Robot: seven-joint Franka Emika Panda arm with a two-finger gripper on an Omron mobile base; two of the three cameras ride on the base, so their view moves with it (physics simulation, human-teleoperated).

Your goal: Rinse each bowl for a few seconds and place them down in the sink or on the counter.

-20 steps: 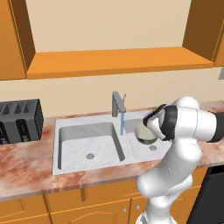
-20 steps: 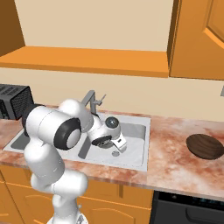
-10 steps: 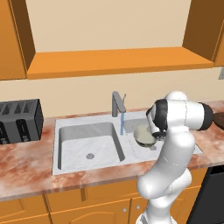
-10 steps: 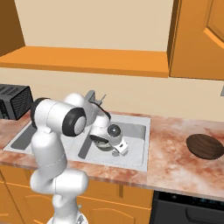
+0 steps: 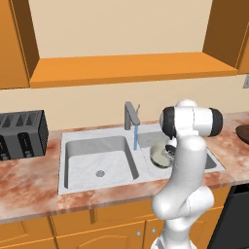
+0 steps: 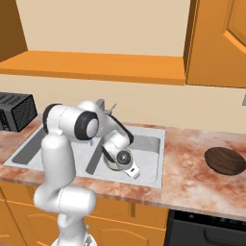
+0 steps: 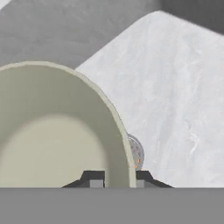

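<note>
Swinging round over the last second, the arm now stands more upright in the left base view, its elbow above the right basin of the sink (image 5: 87, 141); the cream bowl (image 5: 159, 154) sits lower, down inside that basin and just right of the blue water stream (image 5: 135, 137) that falls from the faucet (image 5: 130, 115), still held by the hand; the toaster (image 5: 22, 134) rests on the worktop (image 5: 29, 182) well to the left (it plays no part).

Right base view: the hand has come down with the bowl, and the end effector (image 6: 120, 162) points into the basin near its front wall; the bowl is mostly hidden behind the wrist; the dark brown bowl (image 6: 225, 160) lies untouched on the worktop, well apart on the right.

Hand view: the bowl's rim (image 7: 116, 127) runs between the two dark finger tips (image 7: 93, 177), so the end effector pinches the bowl's wall, with the basin floor and drain (image 7: 134, 153) close beneath; whether the grip is starting to loosen I cannot tell.

My judgement: the first bowl's rinse is over and it is being set down in the sink; the brown bowl is yet to be rinsed.
</note>
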